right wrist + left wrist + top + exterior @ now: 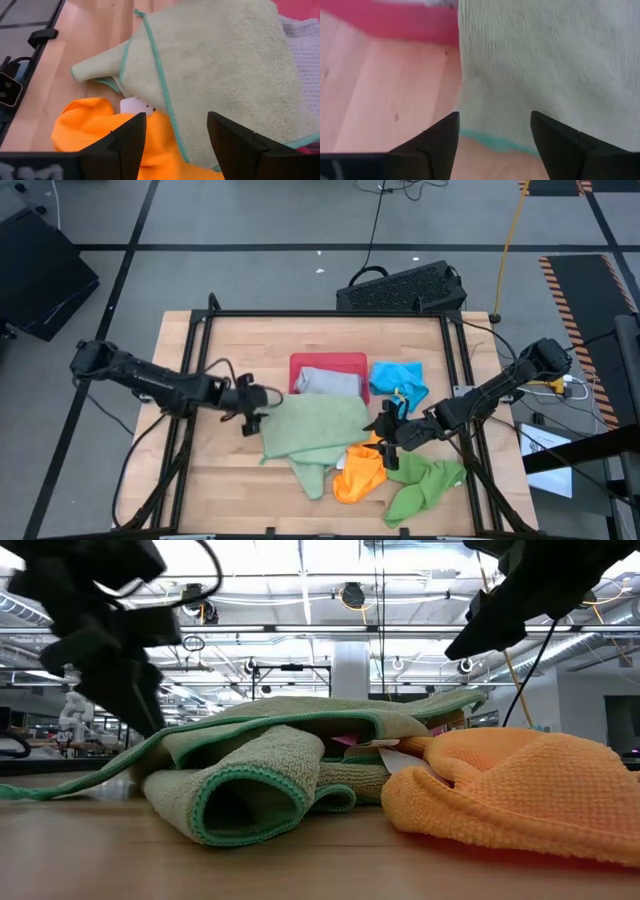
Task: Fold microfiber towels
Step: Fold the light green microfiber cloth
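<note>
1. Two dark arms over a wooden table (220, 470), one reaching in from each side.
2. Left gripper (262, 398) just beside the left edge of the spread sage green towel (318, 425), jaws apart, nothing between them; in the left wrist view, fingers (437, 142) spread wide over the towel's teal hem and bare wood.
3. Right gripper (386, 423) at the towel's right edge, above the orange towel (360, 472), jaws likewise apart and empty; in the right wrist view, fingers (127, 140) open over orange cloth and sage cloth.
4. Sage green towel lying mid-table, its far edge overlapping the front of the red tray (330, 361).
5. Second sage green towel (312, 476) bunched beneath and in front of the first, seen rolled up in the low view.
6. Grey-blue towel (328, 381) resting in the red tray.
7. Bright blue towel (398, 377) crumpled just right of the tray.
8. Orange towel heaped near the front edge, touching the sage cloths, with a white tag (134, 106) showing.
9. Bright green towel (425, 484) crumpled at the front right, beside the orange one.
10. Black wedge-shaped case beyond the table's far edge.
</note>
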